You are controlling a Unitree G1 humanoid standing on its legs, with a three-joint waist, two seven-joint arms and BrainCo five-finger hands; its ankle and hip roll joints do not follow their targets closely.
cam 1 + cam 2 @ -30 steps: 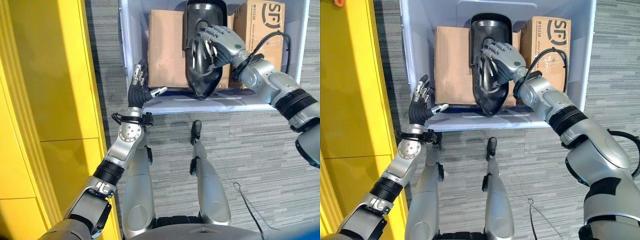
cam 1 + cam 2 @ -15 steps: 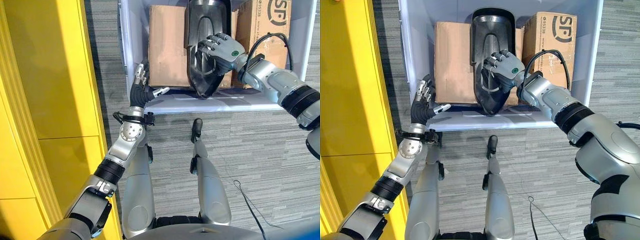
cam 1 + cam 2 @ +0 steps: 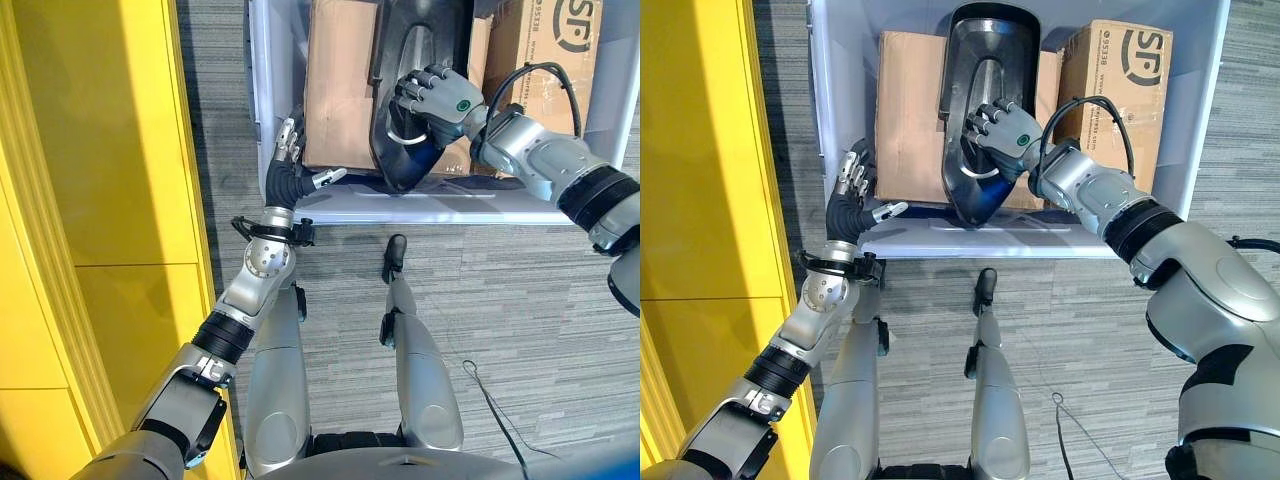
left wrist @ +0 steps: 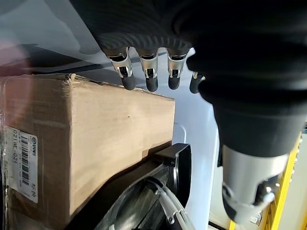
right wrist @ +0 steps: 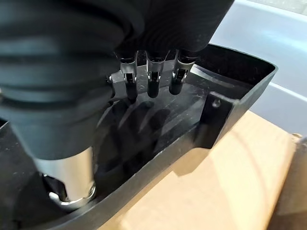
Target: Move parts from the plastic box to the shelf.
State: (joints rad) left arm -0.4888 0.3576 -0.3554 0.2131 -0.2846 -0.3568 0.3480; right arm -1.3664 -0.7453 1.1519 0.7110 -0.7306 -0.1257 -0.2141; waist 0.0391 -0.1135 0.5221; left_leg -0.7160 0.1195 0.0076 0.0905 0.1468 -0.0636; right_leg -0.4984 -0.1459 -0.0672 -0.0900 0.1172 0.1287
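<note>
Compared with one second ago, the right hand [image 3: 998, 128] has slid down the long glossy black moulded plastic part [image 3: 985, 80], from around its middle to the lower section near the 6 o'clock end, and its fingers [image 5: 149, 84] are as open as before over the inner rib, with the thumb on the other side, so it now grips this part. The part lies in the pale grey-blue plastic box [image 3: 835, 120], on top of the large brown cardboard carton [image 3: 908, 110] and beside the smaller printed cardboard carton [image 3: 1118, 90] on its 3 o'clock side. It has risen a little in the view. The left hand [image 3: 290, 165] still rests at the near corner of the box, fingers relaxed and straight, holding nothing. I judge that the grasp is now secured but the lift out of the box has not begun; the yellow shelf frame [image 3: 100, 200] waits at 9 o'clock.
</note>
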